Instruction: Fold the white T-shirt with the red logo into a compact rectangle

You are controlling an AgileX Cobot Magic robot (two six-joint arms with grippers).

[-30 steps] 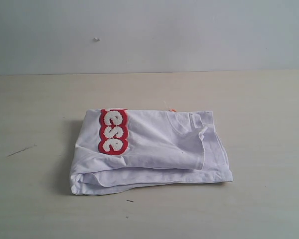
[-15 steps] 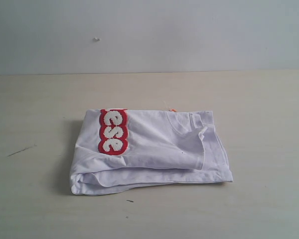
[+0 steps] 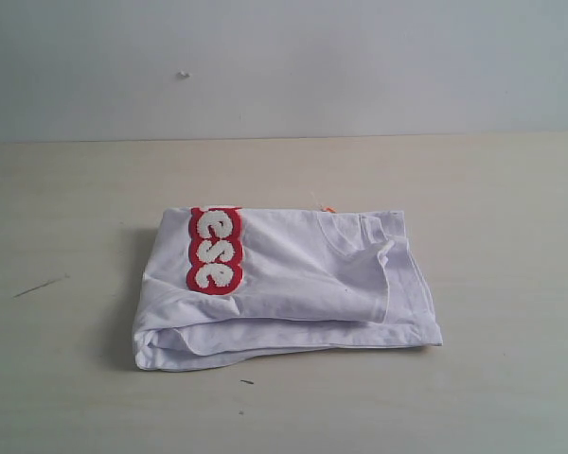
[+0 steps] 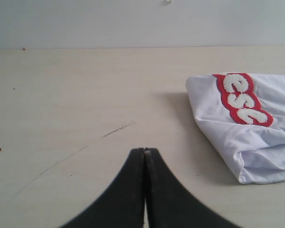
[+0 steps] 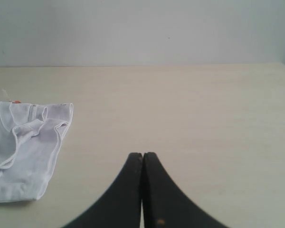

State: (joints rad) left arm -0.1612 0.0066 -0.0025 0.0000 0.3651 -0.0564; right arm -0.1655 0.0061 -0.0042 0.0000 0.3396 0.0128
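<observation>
The pale tabletop (image 3: 76, 189) carries the white T-shirt (image 3: 303, 274), folded into a thick rectangle at the centre of the exterior view, its red logo (image 3: 215, 251) at the bundle's upper left, while the left tool (image 4: 145, 151) and right tool (image 5: 142, 155) sit pinched together, off the cloth.

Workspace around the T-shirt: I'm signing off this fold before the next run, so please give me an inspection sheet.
Surface: pale wood-grain table, one dark scratch left of the shirt.
Job's things: white T-shirt folded into a rough rectangle, front layers uneven; red logo on top, partly showing; orange neck tag peeking out behind.
Clutter: small dark speck in front of the shirt.
Grippers: left gripper and right gripper both shut, empty, clear of the shirt.
Cables: nothing seen.
Surroundings: plain pale wall with one small mark.
</observation>
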